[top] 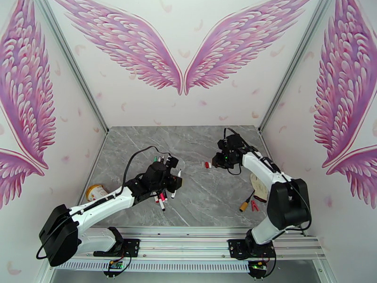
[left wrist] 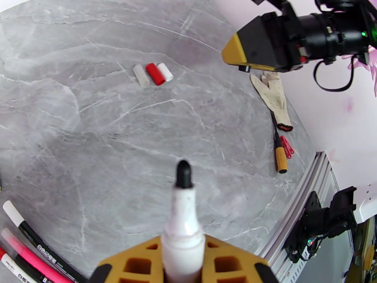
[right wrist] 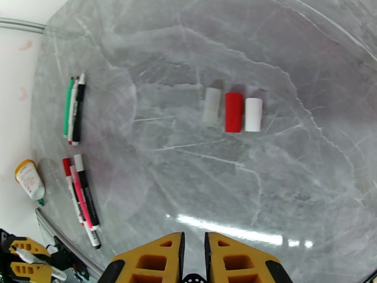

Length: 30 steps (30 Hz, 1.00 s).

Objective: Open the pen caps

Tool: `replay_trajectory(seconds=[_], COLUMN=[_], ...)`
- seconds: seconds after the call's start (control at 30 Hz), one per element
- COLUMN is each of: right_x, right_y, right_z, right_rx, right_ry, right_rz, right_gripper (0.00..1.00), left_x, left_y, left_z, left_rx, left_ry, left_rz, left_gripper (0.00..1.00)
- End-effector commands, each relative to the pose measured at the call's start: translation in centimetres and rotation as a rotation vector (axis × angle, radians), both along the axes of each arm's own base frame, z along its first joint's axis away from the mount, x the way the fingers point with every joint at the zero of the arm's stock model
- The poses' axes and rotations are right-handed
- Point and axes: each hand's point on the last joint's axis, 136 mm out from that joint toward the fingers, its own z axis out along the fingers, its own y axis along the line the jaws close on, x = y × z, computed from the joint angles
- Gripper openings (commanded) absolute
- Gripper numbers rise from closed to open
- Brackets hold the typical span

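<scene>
Stretched out over the grey marble worktop [left wrist: 94, 161], my left gripper [left wrist: 184, 262] clamps a white black-tipped marker pen [left wrist: 183, 222]; three short red-and-white plastic caps [left wrist: 155, 74] lie ahead.

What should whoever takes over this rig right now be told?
Grippers: the left gripper is shut on a white-barrelled marker whose black tip is bare. The right gripper is partly open with nothing visible in it, above the table near the loose caps.
Things: three caps, whitish, red and white, lie side by side. The other pens lie near the left arm, a cluster of three and a second cluster.
Done: the held marker is uncapped.
Left: uncap any capped pens; I cannot tell which are.
</scene>
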Motion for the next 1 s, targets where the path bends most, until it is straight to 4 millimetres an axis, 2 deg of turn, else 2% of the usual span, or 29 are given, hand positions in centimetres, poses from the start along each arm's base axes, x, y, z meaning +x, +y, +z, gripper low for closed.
replay_trajectory(seconds=[0.0, 0.33, 0.57, 0.97], right_x=[2.3, 5.9, 6.3, 6.5], right_y=[-1.0, -1.8, -1.9, -1.7], right_z=[-0.9, -5.2, -7.8, -9.6], right_rx=[-0.045, -0.054, -0.035, -0.028], right_ry=[-0.009, 0.072, 0.141, 0.178], right_rz=[0.003, -0.004, 0.001, 0.001], right_gripper=[0.11, 0.15, 0.18, 0.27], left_x=[0.2, 0.6, 0.7, 0.8], left_y=[0.9, 1.2, 1.1, 0.8], left_z=[0.0, -1.0, -1.6, -2.3], left_rx=[0.008, 0.038, 0.046, 0.062], left_ry=[-0.005, 0.025, 0.042, 0.069], left_rz=[0.040, 0.071, 0.071, 0.069], left_gripper=[0.06, 0.05, 0.05, 0.05])
